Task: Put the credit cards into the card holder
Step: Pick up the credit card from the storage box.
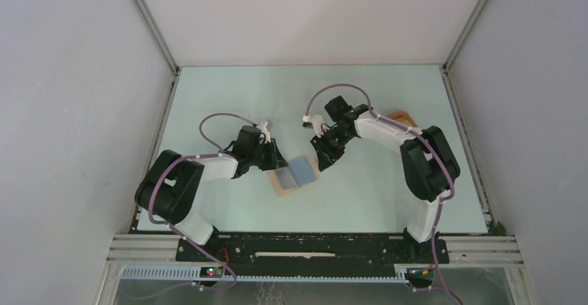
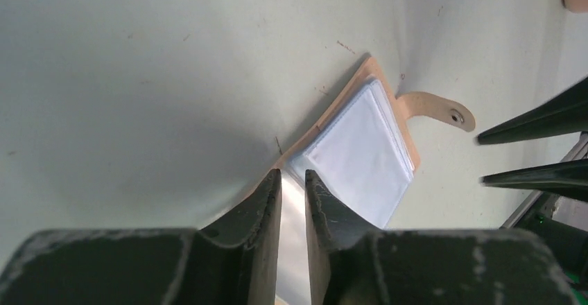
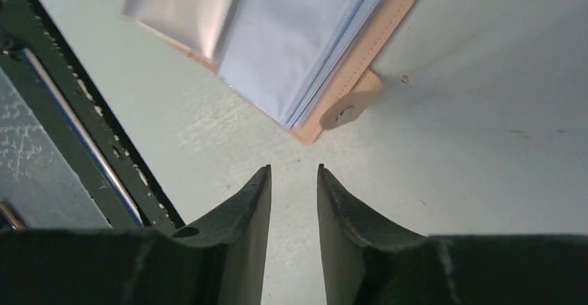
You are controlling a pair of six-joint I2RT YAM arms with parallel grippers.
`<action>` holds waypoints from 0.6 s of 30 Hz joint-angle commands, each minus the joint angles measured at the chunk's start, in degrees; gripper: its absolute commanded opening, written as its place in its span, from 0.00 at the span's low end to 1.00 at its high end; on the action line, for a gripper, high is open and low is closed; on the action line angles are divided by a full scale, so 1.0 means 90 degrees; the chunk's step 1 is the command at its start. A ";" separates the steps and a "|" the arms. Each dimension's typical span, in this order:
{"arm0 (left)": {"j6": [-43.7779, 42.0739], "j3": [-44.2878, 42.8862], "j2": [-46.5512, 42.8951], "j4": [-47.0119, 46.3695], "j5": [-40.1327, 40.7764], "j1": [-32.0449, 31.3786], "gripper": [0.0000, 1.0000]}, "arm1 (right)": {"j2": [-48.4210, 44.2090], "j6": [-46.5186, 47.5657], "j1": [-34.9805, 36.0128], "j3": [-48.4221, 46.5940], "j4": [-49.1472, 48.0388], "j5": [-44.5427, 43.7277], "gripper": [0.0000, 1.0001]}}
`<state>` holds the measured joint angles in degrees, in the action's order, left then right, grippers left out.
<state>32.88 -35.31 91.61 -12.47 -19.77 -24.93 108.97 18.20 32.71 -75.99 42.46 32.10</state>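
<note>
Open card holder (image 1: 295, 175) lies flat on table (image 1: 229, 97), between both arms. At holder's left side, left gripper (image 2: 292, 178) is nearly closed and is empty over clear sleeve (image 2: 291, 242), likely to lift page and stop holder sliding. Just beside holder's snap tab (image 3: 344, 113), right gripper (image 3: 294, 175) is open a little and holds nothing, likely ready to fetch card. No credit cards in sight. Peach tray (image 1: 402, 116) sits well behind holder, mostly hidden.

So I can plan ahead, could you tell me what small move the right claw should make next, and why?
Probably lift away to fetch a card: the right claw hangs empty beside the open card holder, while the left claw is empty over a clear sleeve.
</note>
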 commanded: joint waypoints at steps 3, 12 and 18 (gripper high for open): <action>-0.0252 -0.0054 -0.0922 0.0589 -0.0001 0.0017 0.27 | -0.1061 0.0703 -0.0126 -0.0025 0.0208 0.0524 0.42; -0.0225 0.0170 -0.2142 0.0926 0.0038 -0.0009 0.31 | -0.2140 0.1280 -0.0172 0.0200 0.0250 0.0621 0.45; -0.0226 0.0377 -0.3383 0.0936 0.0113 -0.0173 0.30 | -0.3138 0.1461 -0.0376 0.0352 0.0202 0.0232 0.45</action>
<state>31.97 -33.67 69.32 -4.23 -19.66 -25.15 88.12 28.64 30.76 -73.69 44.80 36.29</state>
